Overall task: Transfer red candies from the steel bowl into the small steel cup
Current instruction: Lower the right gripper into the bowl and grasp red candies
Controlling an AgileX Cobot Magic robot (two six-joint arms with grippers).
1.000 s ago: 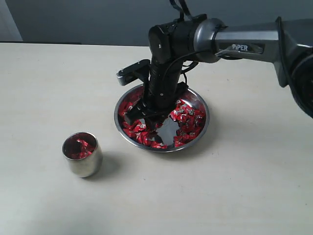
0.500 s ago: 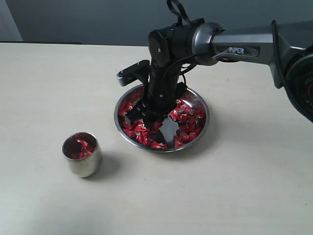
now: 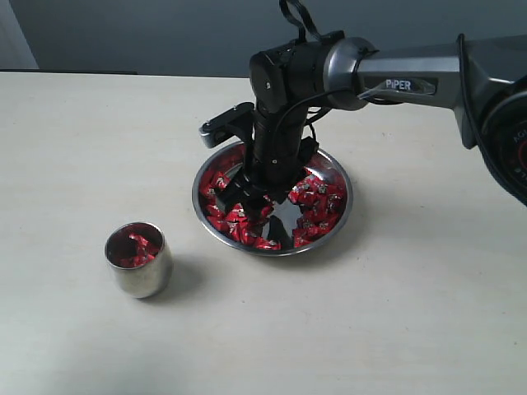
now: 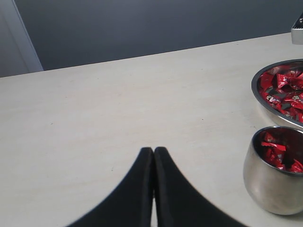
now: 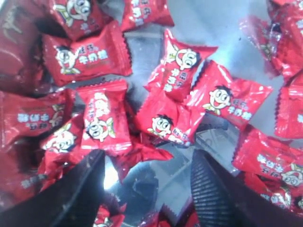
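The steel bowl (image 3: 347, 183) sits mid-table with the red candies (image 3: 317, 197) spread around a bare patch of its floor. My right gripper (image 3: 245, 194) reaches down into the bowl's left half. In the right wrist view it (image 5: 149, 163) stands open, low over the bowl floor (image 5: 213, 21), with nothing between its fingers (image 5: 208, 189) and candies (image 5: 102, 118) just ahead of the tips. The small steel cup (image 3: 140, 265) stands upright to the front left, holding a few red candies (image 4: 279, 149). My left gripper (image 4: 154, 151) is shut and empty over bare table, beside the cup (image 4: 272, 182).
The pale tabletop (image 3: 395, 313) surrounds the bowl and the cup. The right arm (image 3: 412, 74) stretches in from the right above the bowl. A dark wall (image 3: 148, 33) runs along the table's far edge. The bowl's rim (image 4: 258, 92) lies close behind the cup in the left wrist view.
My right gripper has barely moved inside the bowl, staying low among the candies. The cup and the bowl have not moved.
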